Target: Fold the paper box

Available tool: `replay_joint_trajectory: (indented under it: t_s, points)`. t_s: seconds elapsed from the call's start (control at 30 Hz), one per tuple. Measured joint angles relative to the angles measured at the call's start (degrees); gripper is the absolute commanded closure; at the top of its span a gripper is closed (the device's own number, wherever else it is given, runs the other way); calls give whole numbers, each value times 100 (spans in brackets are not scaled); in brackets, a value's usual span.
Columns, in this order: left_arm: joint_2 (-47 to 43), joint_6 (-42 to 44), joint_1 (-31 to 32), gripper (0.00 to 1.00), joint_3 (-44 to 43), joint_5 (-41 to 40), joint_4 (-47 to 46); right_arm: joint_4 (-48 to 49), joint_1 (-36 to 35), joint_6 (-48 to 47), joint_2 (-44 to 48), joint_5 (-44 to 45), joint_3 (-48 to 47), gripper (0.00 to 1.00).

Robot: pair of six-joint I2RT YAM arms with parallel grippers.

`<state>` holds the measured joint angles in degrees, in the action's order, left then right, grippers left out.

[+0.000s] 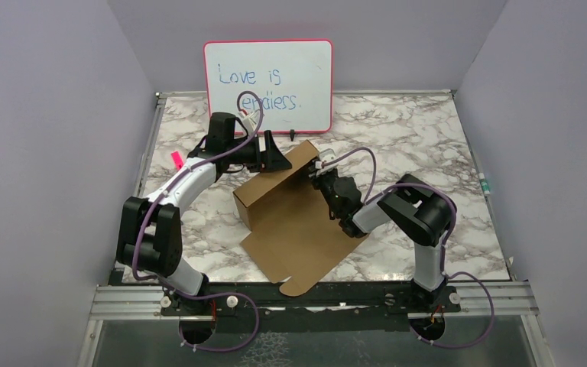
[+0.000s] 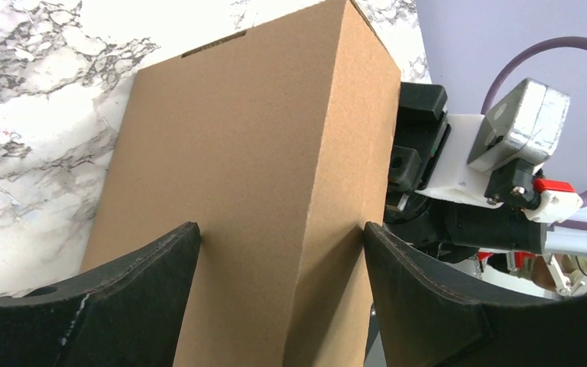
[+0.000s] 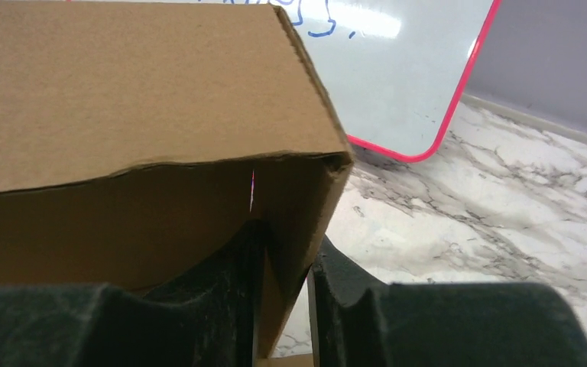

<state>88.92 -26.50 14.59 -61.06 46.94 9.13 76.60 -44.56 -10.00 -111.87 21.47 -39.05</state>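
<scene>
The paper box (image 1: 290, 222) is plain brown cardboard in the middle of the marble table, partly folded. Its far part is raised into a long box shape and a flat panel lies toward the near edge. My left gripper (image 1: 275, 157) is at the raised part's middle. In the left wrist view its jaws stand wide open (image 2: 279, 229), one on each side of a folded corner of the box (image 2: 260, 153). My right gripper (image 1: 319, 174) is at the raised part's right end. In the right wrist view it is slightly open around the box's side wall (image 3: 137, 92).
A pink-framed whiteboard (image 1: 267, 84) with blue writing leans on the back wall just behind the box, and shows in the right wrist view (image 3: 397, 69). Purple walls enclose the table on three sides. A metal rail (image 1: 313, 294) runs along the near edge.
</scene>
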Motion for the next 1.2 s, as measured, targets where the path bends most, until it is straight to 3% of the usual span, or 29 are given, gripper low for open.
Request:
replay_joint_trajectory:
  t_s: [0.2, 0.5, 0.7, 0.87, 1.03, 1.2]
  points:
    - [-188, 120, 17, 17, 0, -160, 262, -584, 4, 70, 472, -79, 162, 47]
    - [-1158, 525, 160, 16, -98, -1453, 935, -2339, 4, 866, 2870, -101, 835, 25]
    - [-2116, 999, 1045, 16, -295, -3222, 1427, -3926, 4, 1718, 4627, 70, 1403, 18]
    - [-2385, 1401, 1965, 16, -380, -4476, 1718, -4953, 4, 2271, 6067, 341, 1808, 14]
    - [-2280, 1821, 2918, 16, -431, -5696, 1996, -5849, 7, 2533, 7353, 586, 2122, 13]
    - [-1565, 2253, 3998, 16, -879, -7073, 2280, -6437, 15, 2612, 8349, 796, 2426, 13]
